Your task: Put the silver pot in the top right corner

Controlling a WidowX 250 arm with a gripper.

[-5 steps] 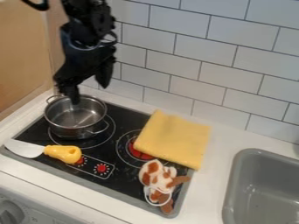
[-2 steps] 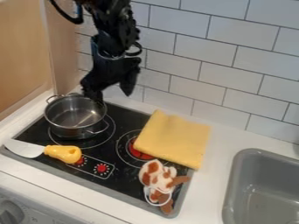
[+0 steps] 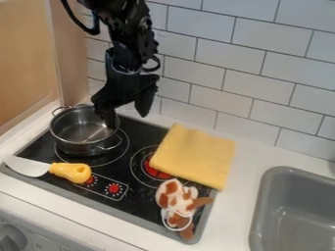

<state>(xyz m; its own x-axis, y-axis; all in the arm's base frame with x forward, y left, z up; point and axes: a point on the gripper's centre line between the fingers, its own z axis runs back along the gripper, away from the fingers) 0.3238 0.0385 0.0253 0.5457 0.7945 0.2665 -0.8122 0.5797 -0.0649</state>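
From where I'm standing, the black arm (image 3: 126, 54) comes down from the top edge, left of centre, and its gripper (image 3: 127, 120) hangs above the far side of the pot (image 3: 82, 148). Its two fingers are spread wide, holding nothing: one dips at the pot's right-hand rim, the other is out to the right of it. I can't tell whether the first touches the metal.

I count one silver pot with two loop handles, upright on the left burner ring of the black stove (image 3: 154, 135). There's one folded yellow cloth (image 3: 193, 154), one broad-bladed utensil with a yellow grip (image 3: 70, 171), one brown-and-white soft thing (image 3: 175, 196) and two red knobs.

The cloth lies right over the stove's top right corner, overlapping the other burner. The soft thing sits just below it; the utensil is near the pot's front. A grey sink (image 3: 288, 170) is off to the right.
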